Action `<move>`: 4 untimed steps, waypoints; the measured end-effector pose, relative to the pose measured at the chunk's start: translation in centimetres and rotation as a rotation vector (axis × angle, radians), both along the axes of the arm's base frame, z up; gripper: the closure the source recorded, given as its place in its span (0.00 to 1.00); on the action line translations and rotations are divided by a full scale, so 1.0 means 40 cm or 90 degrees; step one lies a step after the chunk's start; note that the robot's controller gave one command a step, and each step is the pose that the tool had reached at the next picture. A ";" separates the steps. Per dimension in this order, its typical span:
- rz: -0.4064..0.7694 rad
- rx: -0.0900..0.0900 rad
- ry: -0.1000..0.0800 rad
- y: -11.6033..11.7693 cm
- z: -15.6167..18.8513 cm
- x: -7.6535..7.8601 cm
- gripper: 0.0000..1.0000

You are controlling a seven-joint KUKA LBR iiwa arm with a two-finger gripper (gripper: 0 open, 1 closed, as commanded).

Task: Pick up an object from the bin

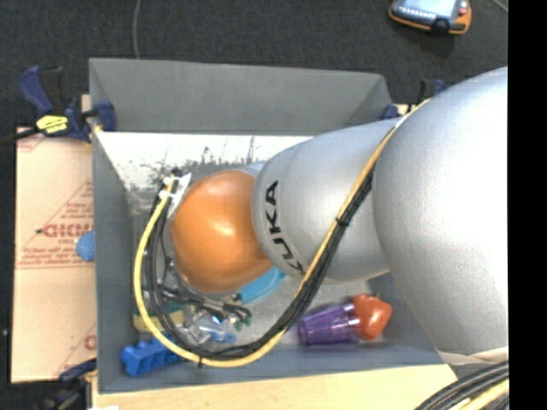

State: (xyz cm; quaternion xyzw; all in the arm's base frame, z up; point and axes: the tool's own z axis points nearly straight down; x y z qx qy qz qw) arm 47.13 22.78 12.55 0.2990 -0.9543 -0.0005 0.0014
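the pincer [202,321] sits low in the bin [239,101], near its front wall and towards the front left corner. it hangs under the round orange cover [218,229] on the wrist of the arm [359,203]. a yellow cable [147,263] loops around it on the left and below, with dark wires bunched beside it. the cover and wires hide its tips, so i cannot tell whether it is spread or pressed together, nor whether anything is pinched in it.

closest to the pincer is a blue ridged piece [149,357]. it lies just below and to the left of the pincer, in the front left corner and outside the cable loop. whether the two touch cannot be told. a small yellow bit [141,321] lies just left of the pincer, by the left wall.

right at the pincer there is something small and pale [208,330], tangled among the dark parts and too unclear to name.

to the right of the pincer and a little above it, a light blue round piece [263,287] peeks out from under the orange cover. further right, well apart from the pincer, a purple tube [329,325] with an orange cap [373,313] lies on its side along the front wall.
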 end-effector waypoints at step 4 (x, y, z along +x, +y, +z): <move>-0.048 0.001 -0.009 0.020 -0.100 0.013 1.00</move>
